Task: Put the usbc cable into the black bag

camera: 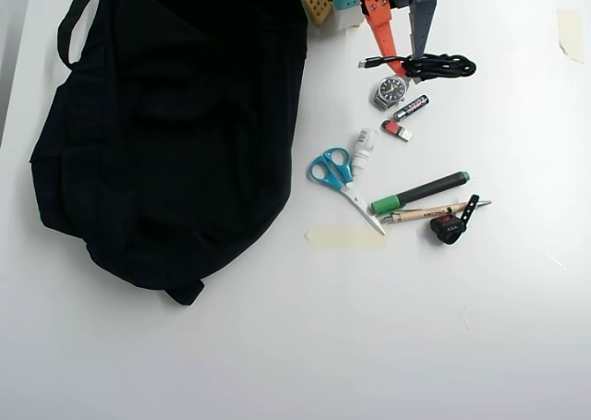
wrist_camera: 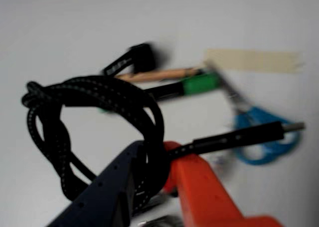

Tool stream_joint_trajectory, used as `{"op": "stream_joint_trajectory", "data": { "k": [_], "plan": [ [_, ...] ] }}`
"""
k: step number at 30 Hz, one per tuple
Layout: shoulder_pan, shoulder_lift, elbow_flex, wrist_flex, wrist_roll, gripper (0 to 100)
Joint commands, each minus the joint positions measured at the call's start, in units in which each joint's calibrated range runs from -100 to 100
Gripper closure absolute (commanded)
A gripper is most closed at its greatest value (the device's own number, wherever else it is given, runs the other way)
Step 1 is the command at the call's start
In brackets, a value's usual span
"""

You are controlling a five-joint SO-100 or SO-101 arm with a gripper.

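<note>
The tool (wrist_camera: 149, 187) is clamped on the usbc cable (wrist_camera: 89, 117): in the wrist view its dark blue finger (wrist_camera: 107, 192) and its orange finger (wrist_camera: 204, 192) pinch one side of the black braided coil, so the loop stands free toward ten o'clock while the short plug end juts toward three o'clock. Gripping the bundled strands rather than the free end likely keeps the coil from unwinding in transit. In the overhead view the tool (camera: 406, 62) and the cable sit at about one o'clock on the counter (camera: 388, 346), and I judge the coil to be lifted or barely off it.

Just below lie a wristwatch (camera: 390, 91) and a small red-and-black stick (camera: 397, 130); farther down, around three to four o'clock, lie blue scissors (camera: 331, 171), a black-and-green marker (camera: 420, 192), a pencil (camera: 429, 213) and a tape strip (camera: 343, 236).

The black bag (camera: 166, 125) sprawls across nine to eleven o'clock, well apart from the cable, strap at its upper left. Its opening is not clearly shown.

The counter is plain white, evenly lit; nothing of the room shows.
</note>
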Motion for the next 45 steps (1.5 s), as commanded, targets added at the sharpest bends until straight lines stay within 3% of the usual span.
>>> {"op": "stream_joint_trajectory", "data": {
  "k": [1,14,20,23,28,33,37,45],
  "plan": [
    [10.1,-0.7,-0.4,-1.6,1.7,98],
    [36.5,-0.8,-1.0,-2.0,1.8,98],
    [49.0,0.0,2.7,-10.7,3.2,98],
    [48.8,0.6,12.9,-22.0,4.7,98],
    [47.4,6.9,14.8,-21.2,5.1,98],
    [50.9,27.3,-1.9,-21.2,8.0,98],
    [59.4,27.8,-10.1,-21.2,10.5,98],
    [56.6,46.7,-19.7,-21.3,10.4,96]
  ]
}}
